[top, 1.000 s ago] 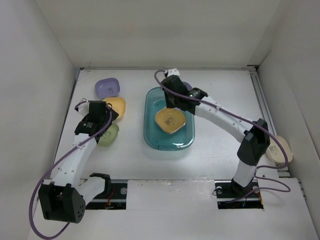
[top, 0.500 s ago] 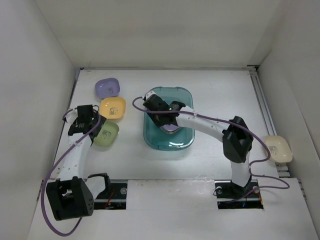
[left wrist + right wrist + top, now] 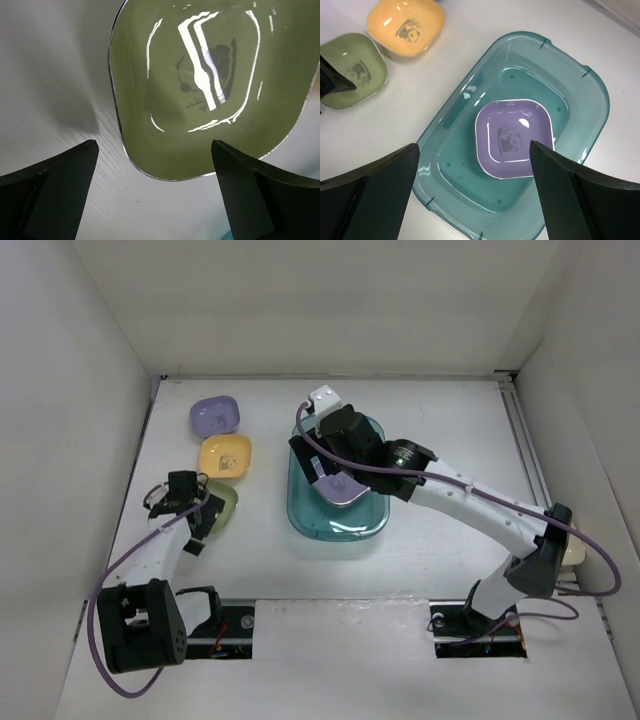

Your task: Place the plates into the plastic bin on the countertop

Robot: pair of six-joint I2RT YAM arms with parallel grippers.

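Note:
The translucent teal plastic bin (image 3: 300,502) (image 3: 590,95) stands mid-countertop with a purple plate (image 3: 342,491) (image 3: 515,137) lying flat inside. My right gripper (image 3: 328,462) (image 3: 473,146) hovers above the bin, open and holding nothing. A light green plate (image 3: 225,502) (image 3: 210,85) (image 3: 352,70) lies left of the bin. My left gripper (image 3: 200,510) (image 3: 154,147) is open just over its near edge, one finger on either side, not touching. An orange-yellow plate (image 3: 225,455) (image 3: 406,27) and a second purple plate (image 3: 215,415) lie further back on the left.
A cream plate (image 3: 572,552) sits at the right edge of the countertop (image 3: 430,420), mostly behind my right arm's elbow. White walls close in the left, back and right sides. My right arm stretches diagonally across the right half.
My right gripper lowered a purple plate into the bin, onto a brownish plate there, opened and let it go. My left gripper moved towards me, down over the green plate.

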